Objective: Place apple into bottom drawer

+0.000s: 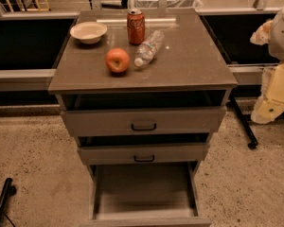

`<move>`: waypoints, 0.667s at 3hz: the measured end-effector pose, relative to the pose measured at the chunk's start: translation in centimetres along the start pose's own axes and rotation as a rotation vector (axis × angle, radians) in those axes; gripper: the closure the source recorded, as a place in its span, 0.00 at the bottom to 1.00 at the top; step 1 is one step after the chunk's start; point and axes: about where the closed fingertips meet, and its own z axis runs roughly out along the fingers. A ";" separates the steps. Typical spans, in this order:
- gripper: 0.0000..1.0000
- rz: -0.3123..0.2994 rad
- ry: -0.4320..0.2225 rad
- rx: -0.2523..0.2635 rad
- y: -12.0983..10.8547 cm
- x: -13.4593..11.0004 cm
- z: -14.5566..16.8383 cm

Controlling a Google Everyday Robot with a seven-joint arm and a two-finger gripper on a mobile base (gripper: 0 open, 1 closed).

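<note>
Claw (267,109): what appears to be the cream-coloured end of the arm hangs at the right edge of the view, off the side of the cabinet, about level with the top drawer. Whether it is wide or narrow cannot be told. The round red-orange apple (117,60) rests well to the left of the claw and higher, near the front edge of the flat grey-brown counter (194,60), not yet grasped. A clear plastic water bottle (149,48) lies on its side just beside the apple, on the claw's side. A red soda can (136,26) stands upright beyond both, and a shallow cream bowl (88,32) sits farthest from the claw. Judgement: the bottle crowds a sideways approach, so a grasp from above looks cleaner. The wide grey-brown bottom drawer (144,193), below and left of the claw, stands pulled out, ready to receive. The two upper drawers (143,121) are barely ajar. A speckled beige floor (33,160) surrounds the cabinet.
</note>
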 end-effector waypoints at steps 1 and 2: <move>0.00 0.000 0.000 0.000 0.0 0.0 0.0; 0.00 -0.023 -0.027 -0.017 -2.6 -2.6 2.4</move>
